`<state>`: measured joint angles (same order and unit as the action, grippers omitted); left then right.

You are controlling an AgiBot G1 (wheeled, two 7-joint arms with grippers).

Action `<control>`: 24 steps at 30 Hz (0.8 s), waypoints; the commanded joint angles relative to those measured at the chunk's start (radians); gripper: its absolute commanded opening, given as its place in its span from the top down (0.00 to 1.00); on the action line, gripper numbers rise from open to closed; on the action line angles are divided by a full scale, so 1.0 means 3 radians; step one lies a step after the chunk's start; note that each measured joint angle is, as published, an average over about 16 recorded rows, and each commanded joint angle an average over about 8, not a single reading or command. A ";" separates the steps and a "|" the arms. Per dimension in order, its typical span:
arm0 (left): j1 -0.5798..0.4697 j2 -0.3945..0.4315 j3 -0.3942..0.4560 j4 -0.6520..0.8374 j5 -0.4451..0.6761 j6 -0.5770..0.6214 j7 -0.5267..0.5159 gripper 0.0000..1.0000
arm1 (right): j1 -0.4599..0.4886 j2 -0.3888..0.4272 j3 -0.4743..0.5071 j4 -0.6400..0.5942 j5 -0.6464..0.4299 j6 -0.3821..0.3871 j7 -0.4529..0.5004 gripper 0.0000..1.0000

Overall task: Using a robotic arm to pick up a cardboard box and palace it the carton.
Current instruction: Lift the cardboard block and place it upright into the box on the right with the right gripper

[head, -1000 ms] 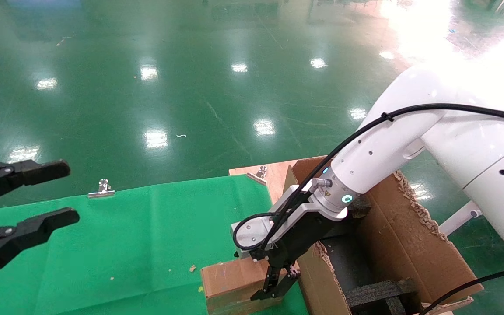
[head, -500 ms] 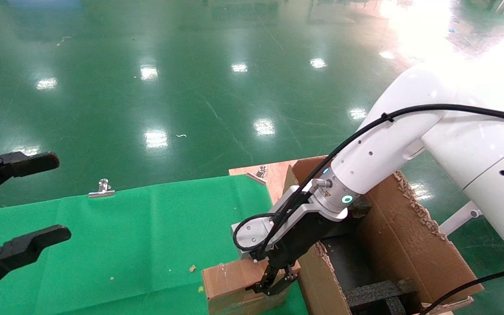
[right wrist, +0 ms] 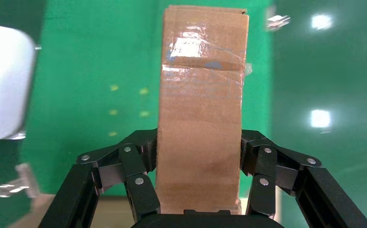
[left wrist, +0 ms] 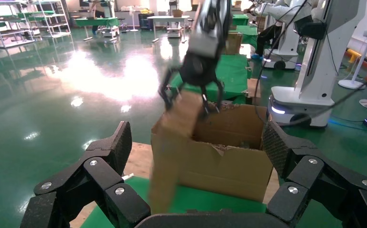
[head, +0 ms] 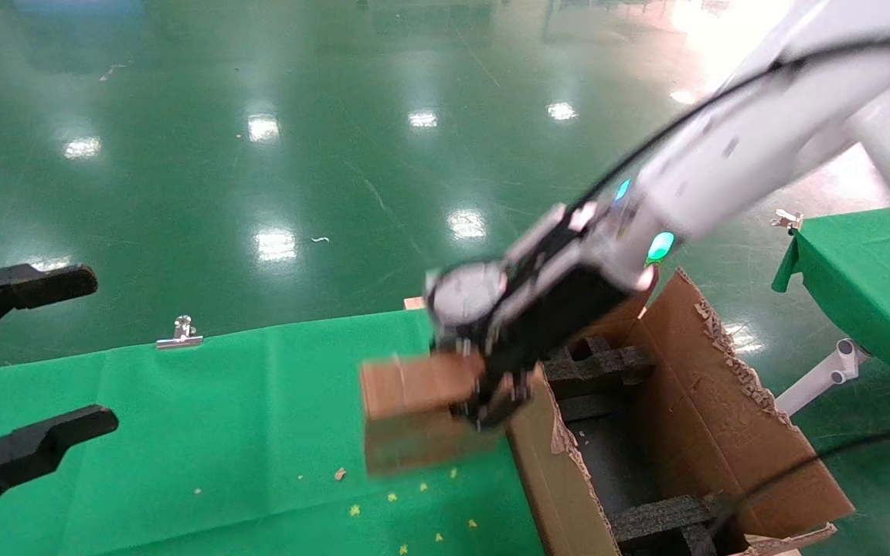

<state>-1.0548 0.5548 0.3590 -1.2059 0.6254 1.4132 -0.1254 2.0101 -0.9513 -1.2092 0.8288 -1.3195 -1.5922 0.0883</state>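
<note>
Your right gripper (head: 491,398) is clamped on the cardboard box (head: 414,413), and the box hangs in the air above the green cloth (head: 205,432), clear of it, just beside the near-left wall of the carton (head: 723,417). In the right wrist view the two fingers (right wrist: 136,166) press flat against the box's long sides (right wrist: 201,118), with clear tape across its upper face and the far end sticking out well past the fingertips. From the left wrist view you can see the box (left wrist: 174,142) dangling from the gripper (left wrist: 191,97) in front of the carton's outer wall (left wrist: 229,166), not over the opening. The robotic arm (head: 723,147) reaches in from the upper right, its green ring light showing at the wrist. Inside the carton you can see black foam blocks (head: 599,363) at the far end and more at the near end. Your left gripper (head: 35,355) sits off at the left edge over the cloth, its jaws spread wide with nothing between them. A metal clip (head: 179,332) pins the cloth's far edge, and small yellow crumbs (head: 395,498) lie on the cloth under the box.
</note>
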 commanded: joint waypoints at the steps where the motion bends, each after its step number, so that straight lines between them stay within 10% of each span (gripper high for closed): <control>1: 0.0000 0.0000 0.0000 0.0000 0.0000 0.0000 0.0000 0.00 | 0.0182 0.0015 -0.0042 -0.0056 0.0091 -0.0005 -0.0018 1.00; 24: 0.0000 0.0000 0.0000 0.0000 0.0000 0.0000 0.0000 0.00 | 0.1157 0.0657 -0.1235 -0.0476 0.0379 -0.0024 -0.0357 1.00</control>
<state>-1.0548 0.5548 0.3590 -1.2059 0.6254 1.4132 -0.1254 2.3548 -0.7546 -1.5817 0.6890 -1.2059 -1.5988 -0.0148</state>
